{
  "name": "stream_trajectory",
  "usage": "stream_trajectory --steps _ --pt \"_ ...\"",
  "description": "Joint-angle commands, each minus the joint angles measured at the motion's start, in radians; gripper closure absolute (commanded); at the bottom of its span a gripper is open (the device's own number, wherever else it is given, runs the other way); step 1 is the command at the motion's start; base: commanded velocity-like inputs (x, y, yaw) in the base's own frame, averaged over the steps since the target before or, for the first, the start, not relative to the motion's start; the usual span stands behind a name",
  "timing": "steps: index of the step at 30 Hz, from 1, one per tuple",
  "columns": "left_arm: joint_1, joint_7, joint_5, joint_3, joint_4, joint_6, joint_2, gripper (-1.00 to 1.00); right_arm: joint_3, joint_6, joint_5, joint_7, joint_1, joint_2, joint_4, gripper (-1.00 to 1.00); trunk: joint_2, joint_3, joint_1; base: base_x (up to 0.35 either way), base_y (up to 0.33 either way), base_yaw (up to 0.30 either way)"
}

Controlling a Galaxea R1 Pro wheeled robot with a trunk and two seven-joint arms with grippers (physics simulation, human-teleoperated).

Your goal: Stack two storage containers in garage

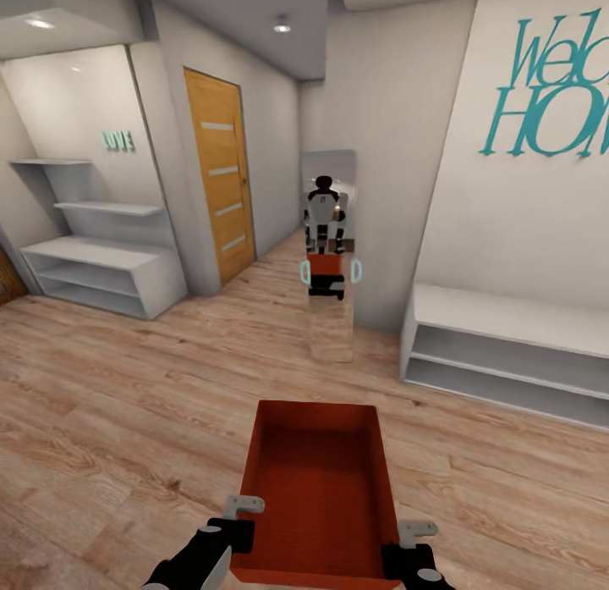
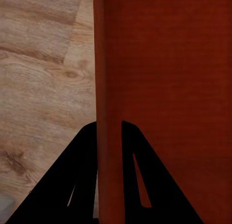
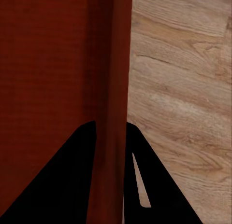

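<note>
One orange-red storage container (image 1: 317, 480) is held low in front of me, above a light wood-plank floor (image 1: 127, 404). It is open-topped and empty. My left gripper (image 1: 244, 522) is shut on its left wall and my right gripper (image 1: 399, 543) on its right wall. In the left wrist view, the black fingers (image 2: 72, 175) straddle the thin red wall (image 2: 108, 79), and the left gripper (image 2: 109, 132) pinches it. The right wrist view has the right gripper (image 3: 111, 132) clamped the same way on the opposite wall (image 3: 113, 64). The garage is out of view.
A tall mirror (image 1: 330, 260) straight ahead reflects me and the bin. A wooden door (image 1: 222, 175) stands at the left, by a narrow passage running back. White shelves (image 1: 101, 268) fill the left corner. A low white bench shelf (image 1: 507, 353) lines the right wall.
</note>
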Motion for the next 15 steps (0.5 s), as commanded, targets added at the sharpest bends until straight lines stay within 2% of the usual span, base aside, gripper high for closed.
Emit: stream_trajectory --steps 1,15 --pt "0.0 0.008 0.005 -0.017 0.001 0.006 0.0 1.0 -0.005 -0.007 -0.003 -0.013 -0.001 -0.005 0.0 1.0 -0.001 -0.001 0.001 0.323 0.0 0.272" --pt "0.0 0.008 0.004 -0.017 0.001 0.006 0.0 1.0 -0.005 -0.008 -0.003 -0.013 -0.001 -0.005 0.0 1.0 -0.001 -0.001 0.001 0.323 0.0 0.272"
